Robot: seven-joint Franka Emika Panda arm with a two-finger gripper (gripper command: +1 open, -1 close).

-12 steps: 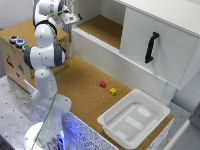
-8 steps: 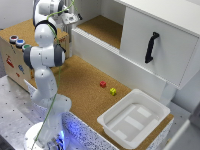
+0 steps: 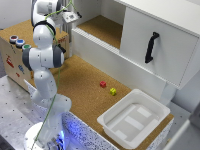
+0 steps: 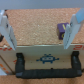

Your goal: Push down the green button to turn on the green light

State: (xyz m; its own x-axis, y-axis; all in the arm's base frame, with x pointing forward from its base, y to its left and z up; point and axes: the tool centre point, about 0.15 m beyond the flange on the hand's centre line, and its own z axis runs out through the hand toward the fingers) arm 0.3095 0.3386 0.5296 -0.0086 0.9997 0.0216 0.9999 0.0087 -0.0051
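Note:
The green button (image 3: 27,47) is a small round cap on top of the wooden box (image 3: 12,65) at the exterior view's left, nearest the arm's elbow. A blue button (image 3: 20,42) and a red button (image 3: 13,38) sit in a row behind it. My gripper (image 3: 69,15) is high up near the back of the scene, well away from the buttons and toward the exterior view's right of them. In the wrist view my gripper (image 4: 39,37) is open with nothing between its fingers (image 4: 6,30), over cork surface. The green button does not show in the wrist view.
A white cabinet with a black handle (image 3: 151,47) and an open cork-lined compartment (image 3: 105,27) fill the back right. On the cork table lie a small red block (image 3: 103,84) and a yellow block (image 3: 113,91). A white tray (image 3: 150,107) stands at the front right.

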